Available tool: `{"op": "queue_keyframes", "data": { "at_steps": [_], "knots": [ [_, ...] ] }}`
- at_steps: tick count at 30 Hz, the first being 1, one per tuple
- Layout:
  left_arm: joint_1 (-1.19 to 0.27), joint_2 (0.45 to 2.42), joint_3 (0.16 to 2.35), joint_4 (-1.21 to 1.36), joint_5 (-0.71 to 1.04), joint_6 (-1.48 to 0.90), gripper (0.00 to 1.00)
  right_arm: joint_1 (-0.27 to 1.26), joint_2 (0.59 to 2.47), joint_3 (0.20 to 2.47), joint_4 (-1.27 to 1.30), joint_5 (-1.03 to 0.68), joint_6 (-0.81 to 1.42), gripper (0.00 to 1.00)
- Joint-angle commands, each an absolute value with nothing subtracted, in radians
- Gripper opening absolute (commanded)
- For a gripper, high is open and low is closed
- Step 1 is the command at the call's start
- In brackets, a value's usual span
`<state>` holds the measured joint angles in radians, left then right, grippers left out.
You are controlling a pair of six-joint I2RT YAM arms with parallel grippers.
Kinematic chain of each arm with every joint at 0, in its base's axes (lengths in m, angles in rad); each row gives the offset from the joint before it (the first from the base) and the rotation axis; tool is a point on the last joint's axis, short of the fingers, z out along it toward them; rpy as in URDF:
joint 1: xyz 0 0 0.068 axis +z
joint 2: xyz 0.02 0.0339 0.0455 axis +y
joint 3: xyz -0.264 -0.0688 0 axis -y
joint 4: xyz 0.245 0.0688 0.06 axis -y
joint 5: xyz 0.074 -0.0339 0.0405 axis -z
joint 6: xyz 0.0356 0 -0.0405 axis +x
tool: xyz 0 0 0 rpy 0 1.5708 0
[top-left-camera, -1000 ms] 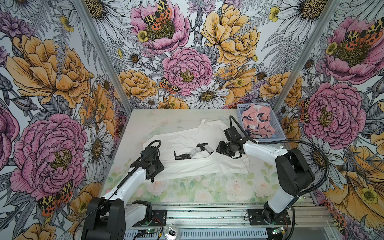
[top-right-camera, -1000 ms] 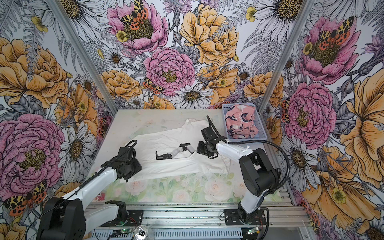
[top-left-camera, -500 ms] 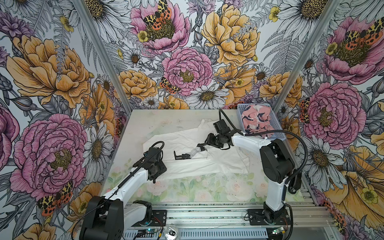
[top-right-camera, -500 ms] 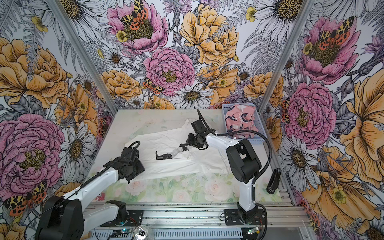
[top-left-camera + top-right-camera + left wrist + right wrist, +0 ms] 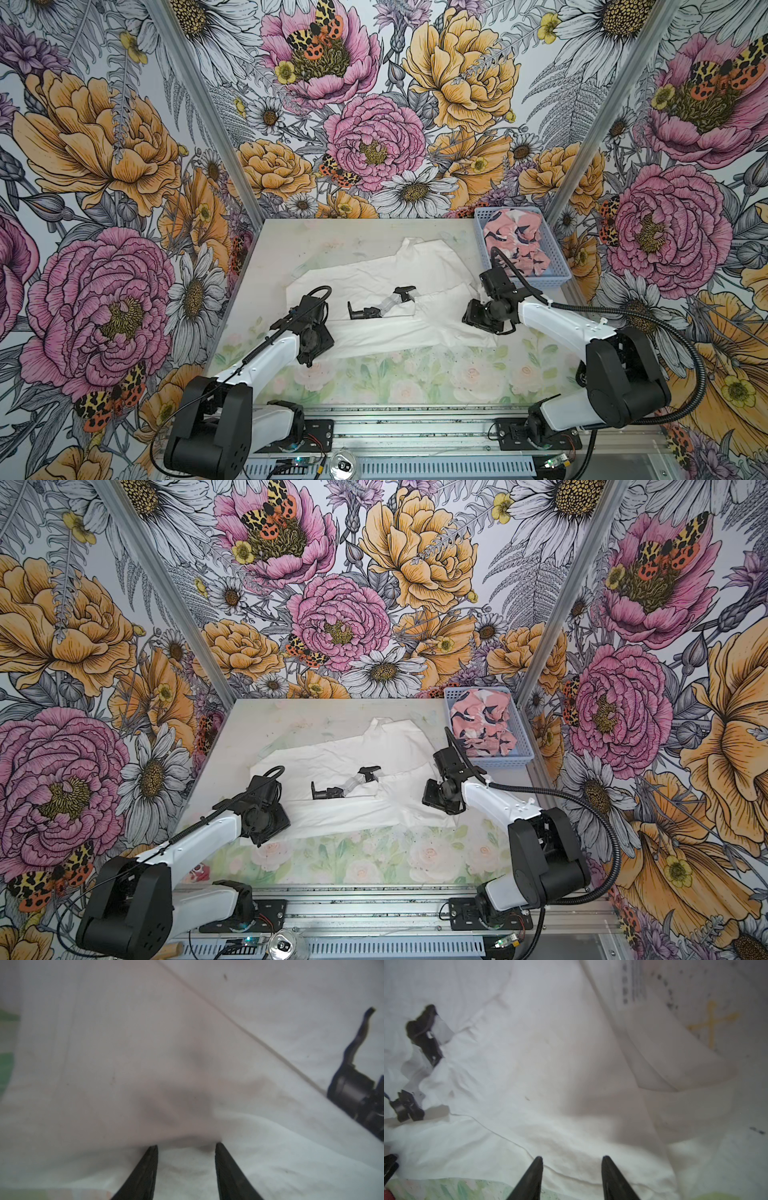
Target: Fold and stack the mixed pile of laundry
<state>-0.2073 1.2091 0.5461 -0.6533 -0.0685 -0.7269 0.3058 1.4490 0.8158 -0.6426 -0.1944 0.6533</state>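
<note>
Laundry, both top views: large plain white cloth garment [image 5: 374,336] with small black-grey graphic [image 5: 380,305] lies crumpled mid-table; pink navy-blotched garment [image 5: 515,245] bunched in light blue perforated plastic basket [image 5: 540,283]; right arm [image 5: 561,324] pulled back from centre to white garment's right edge | left wrist: left gripper [image 5: 186,1146] spread on white cloth | right wrist: right gripper [image 5: 572,1159] spread over hem.

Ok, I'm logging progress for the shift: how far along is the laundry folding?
Done: little; the white garment lies spread out, partly folded. In hand: left gripper and right gripper sit over its two ends, jaws apart, gripping nothing. Left: finish folding it, then fold the pink garment crumpled in the blue basket and stack both.
</note>
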Motion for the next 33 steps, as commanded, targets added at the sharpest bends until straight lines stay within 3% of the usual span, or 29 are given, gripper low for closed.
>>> {"op": "queue_keyframes", "data": {
  "at_steps": [1, 7, 21, 27, 33],
  "knots": [
    [-0.206, 1.236, 0.554, -0.706, -0.122, -0.701, 0.47, 0.282, 1.43, 0.771, -0.662, -0.138, 0.634, 0.48],
    [-0.211, 1.289, 0.575, -0.732, -0.161, -0.674, 0.47, 0.256, 1.484, 0.734, -0.72, -0.073, 0.642, 0.47],
    [-0.312, 1.235, 0.597, -0.823, -0.258, -0.742, 0.48, 0.26, 1.367, 0.656, -0.834, 0.006, 0.679, 0.48],
    [-0.318, 1.12, 0.62, -0.828, -0.239, -0.757, 0.5, 0.275, 1.313, 0.782, -0.88, 0.006, 0.64, 0.5],
    [-0.275, 1.19, 0.691, -0.765, -0.179, -0.69, 0.51, 0.32, 1.429, 0.981, -0.84, 0.017, 0.535, 0.54]
  ]
}}
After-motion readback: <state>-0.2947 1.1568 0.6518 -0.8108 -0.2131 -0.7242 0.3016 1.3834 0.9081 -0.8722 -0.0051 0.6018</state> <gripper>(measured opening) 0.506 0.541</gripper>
